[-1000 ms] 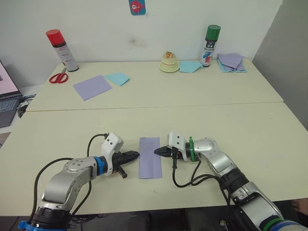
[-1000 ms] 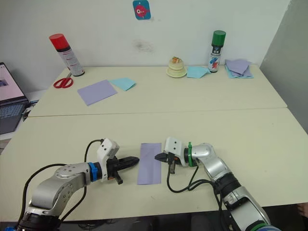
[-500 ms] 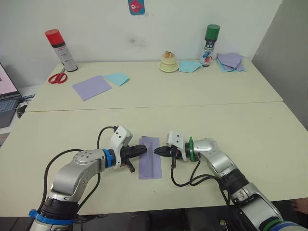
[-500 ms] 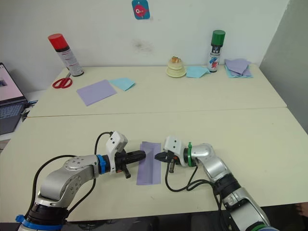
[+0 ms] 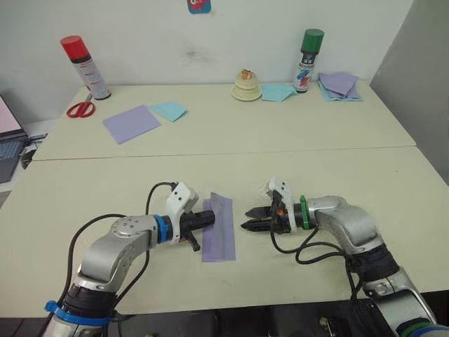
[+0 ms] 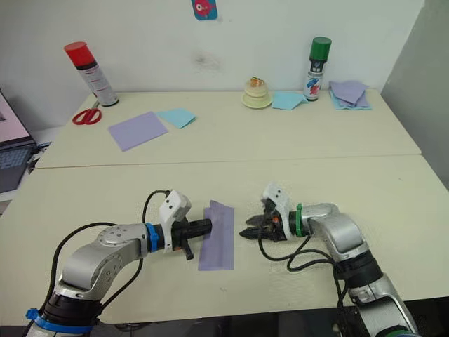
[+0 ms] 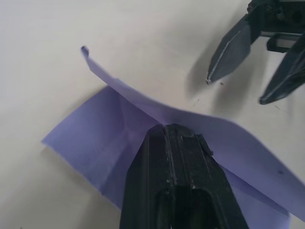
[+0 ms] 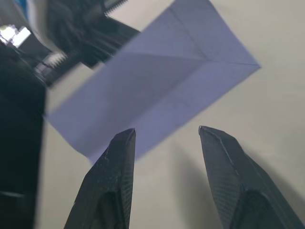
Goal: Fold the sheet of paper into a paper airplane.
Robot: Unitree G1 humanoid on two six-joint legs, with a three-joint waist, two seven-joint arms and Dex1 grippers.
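Observation:
The sheet of paper (image 5: 219,237) is a lavender strip folded in half lengthwise, lying on the near table. Its top layer curls up along the left edge (image 7: 143,98). My left gripper (image 5: 209,219) reaches in from the left, and its shut fingers (image 7: 176,138) are under that edge. A short way right of the paper and apart from it, my right gripper (image 5: 245,219) is open with nothing between its fingers (image 8: 119,152). The left wrist view also has the right gripper (image 7: 235,90) beyond the paper.
On the far table stand a red spray can (image 5: 77,64), scissors (image 5: 81,109), a smooth lavender square (image 5: 132,123), a light-blue sheet (image 5: 170,111), a cream object (image 5: 246,88), a green-capped can (image 5: 309,60) and stacked sheets (image 5: 340,84). A laptop (image 5: 5,137) sits at the left.
My right gripper has drawn back to the right, off the paper, and opened. The left gripper stays at the paper's left edge, which now stands higher. The camera has shifted slightly.

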